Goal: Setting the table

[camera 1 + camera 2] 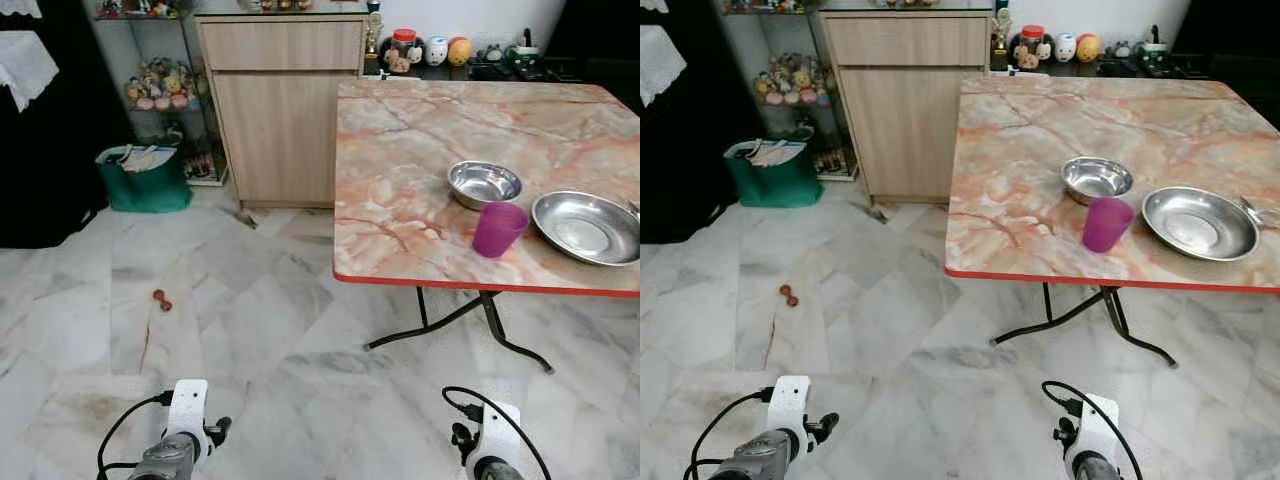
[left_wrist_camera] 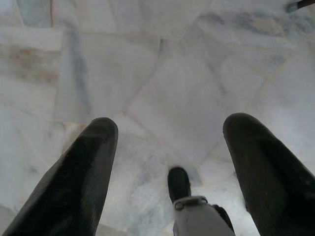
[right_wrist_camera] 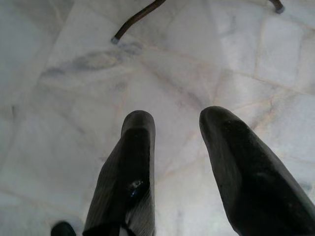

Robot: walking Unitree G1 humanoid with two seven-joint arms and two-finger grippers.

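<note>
1. The left claw (image 2: pixel 167 142) hangs low over the marble floor (image 1: pixel 250 330), fingers spread apart and empty; that arm is moving at about 7 o'clock in the head views.
2. On the floor at roughly 9 o'clock lies a small reddish-brown object (image 1: pixel 162 299), well apart from everything else; what it is cannot be told.
3. At 11 o'clock stands a green bag (image 1: pixel 145 180) beside a wooden cabinet (image 1: pixel 282 110).
4. The right claw (image 3: pixel 174 147) also points at bare floor at about 5 o'clock, released and grasping nothing.
5. The tabletop (image 1: pixel 420 130), marbled pink with a red edge, sits at 2 o'clock. On it a small steel bowl (image 1: pixel 484 183) stands just behind a purple cup (image 1: pixel 499 229), with a wider steel dish (image 1: pixel 588 227) just beside the cup to the right.
6. Judged from this, the setting is partly laid: three pieces are grouped near the front right. With both claws empty and away from the tabletop, the robot probably needs to fetch more items or approach to arrange these.
</note>
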